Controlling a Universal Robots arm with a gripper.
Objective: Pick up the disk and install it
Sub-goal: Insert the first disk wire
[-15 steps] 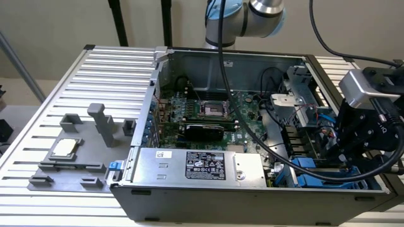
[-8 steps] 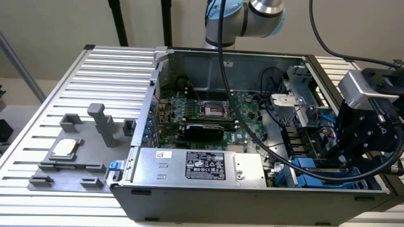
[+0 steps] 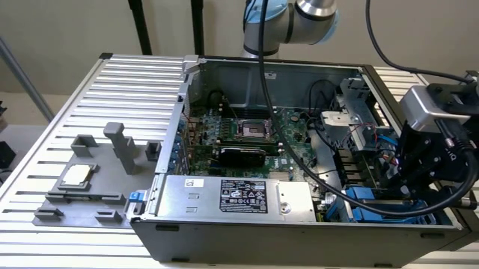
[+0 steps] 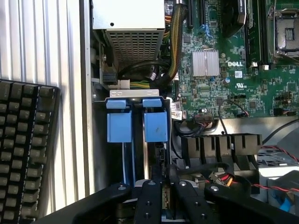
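Observation:
My gripper (image 4: 164, 200) hangs over the drive bay in the near corner of the open computer case (image 3: 179, 112), at the exterior view's right. Its black fingers (image 4: 149, 203) stand close together with a thin metal edge between them. The disk (image 4: 155, 128) stands edge-on in the bay straight ahead of the fingers, its bright blue rails and end tabs showing. A second blue tab (image 4: 119, 126) sits right beside it. In the exterior view the gripper (image 3: 408, 188) reaches down onto the blue-railed disk (image 3: 372, 197), whose lower part is hidden in the bay.
A large silver box with a black label (image 3: 232, 197) lies beside the bay. The motherboard (image 3: 247, 134), black cables (image 3: 299, 162) and red wires (image 4: 275, 186) crowd the case. A grey fixture (image 3: 82, 190) holds a small silver chip (image 3: 75, 175). A black keyboard (image 4: 23, 149) lies outside the case.

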